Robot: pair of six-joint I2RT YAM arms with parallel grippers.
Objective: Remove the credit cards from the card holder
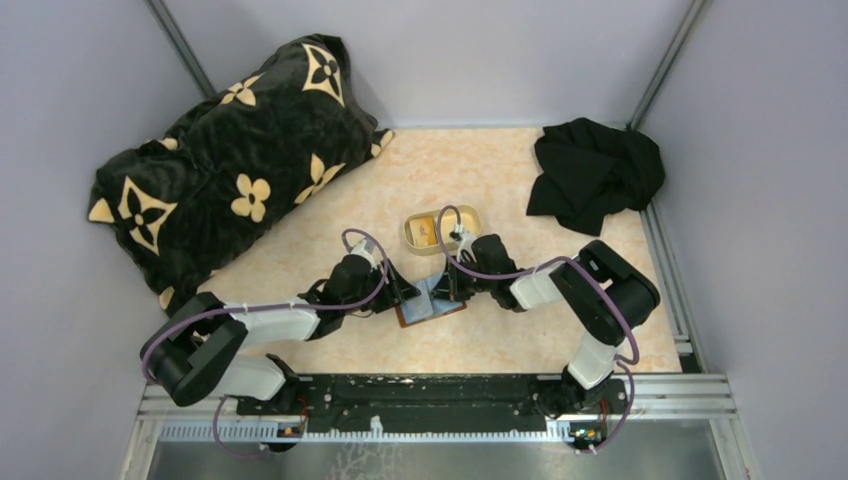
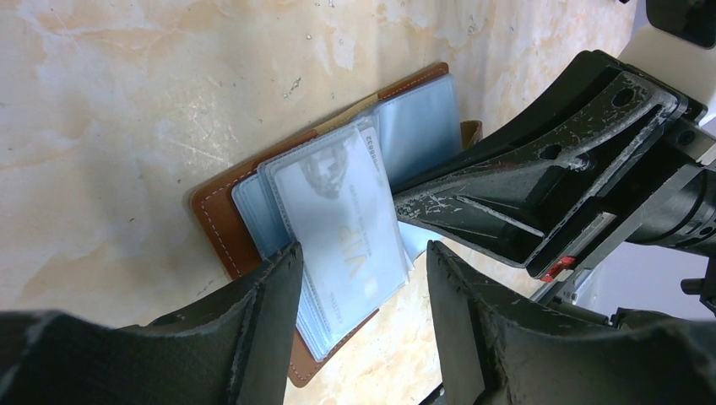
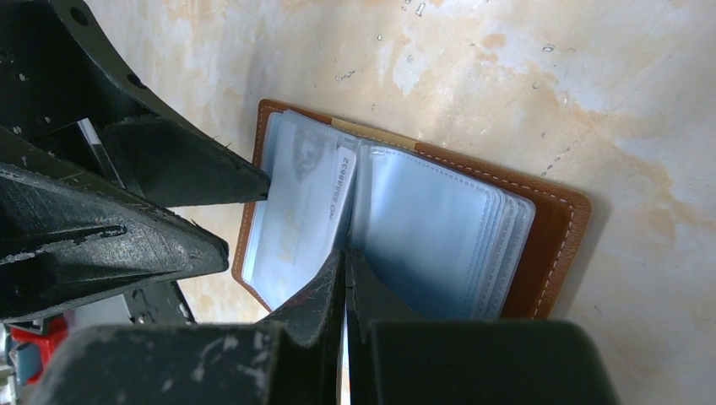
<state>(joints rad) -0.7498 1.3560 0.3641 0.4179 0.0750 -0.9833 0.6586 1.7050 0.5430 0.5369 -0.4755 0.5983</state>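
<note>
Straddling VIP card on left half of card holder, spread flat on table, with open left gripper: pinch card edge only, not sleeve. Pressing holder's center fold with closed right gripper: pin firmly during pull.

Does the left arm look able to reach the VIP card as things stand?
Probably yes: the open left gripper straddles one end of the VIP card, and the shut right gripper rests on the card holder at its fold, clear of it.
</note>
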